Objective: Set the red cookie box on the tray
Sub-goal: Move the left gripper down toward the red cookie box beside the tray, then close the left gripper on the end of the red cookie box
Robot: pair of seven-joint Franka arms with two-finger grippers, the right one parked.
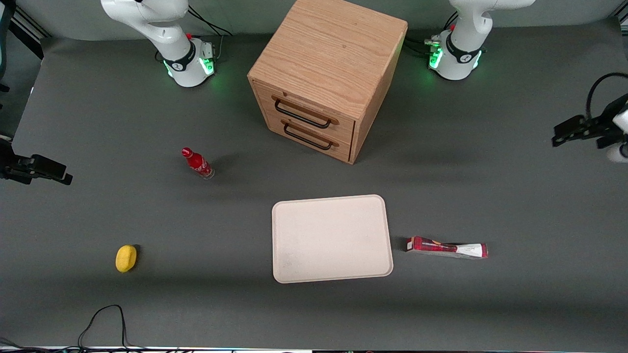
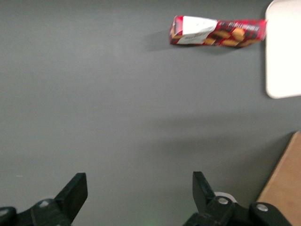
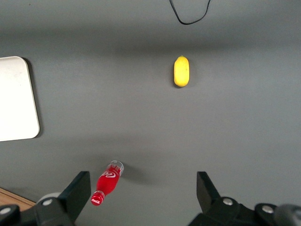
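The long, thin red cardboard cookie box (image 1: 446, 248) is lying flat on the dark grey table surface (image 1: 490, 304), just beside the short edge of the flat cream-white rectangular tray (image 1: 331, 239) that faces the working arm's end, apart from it by a narrow gap. The box's red-checked end is pointing at the tray and its white-grey end is pointing away from it.

The left arm's black two-finger gripper (image 2: 139, 190) is hanging above bare table with its fingers (image 2: 75, 190) spread wide and holding nothing. In the front view the gripper (image 1: 564, 135) is showing at the working arm's end of the table, well apart from the box and farther from the front camera than it. In the wrist view the box (image 2: 217, 32) is sitting well clear of the fingertips, with the tray's rounded corner (image 2: 283, 56) next to it.

The tray is carrying nothing. A light oak two-drawer wooden cabinet (image 1: 326, 76) with dark handles is standing farther from the front camera than the tray. Toward the parked arm's end, a small red bottle (image 1: 197, 163) is standing upright and a yellow lemon-like object (image 1: 125, 258) is resting nearer the camera. A black cable (image 1: 105, 318) is looping over the table's near edge.
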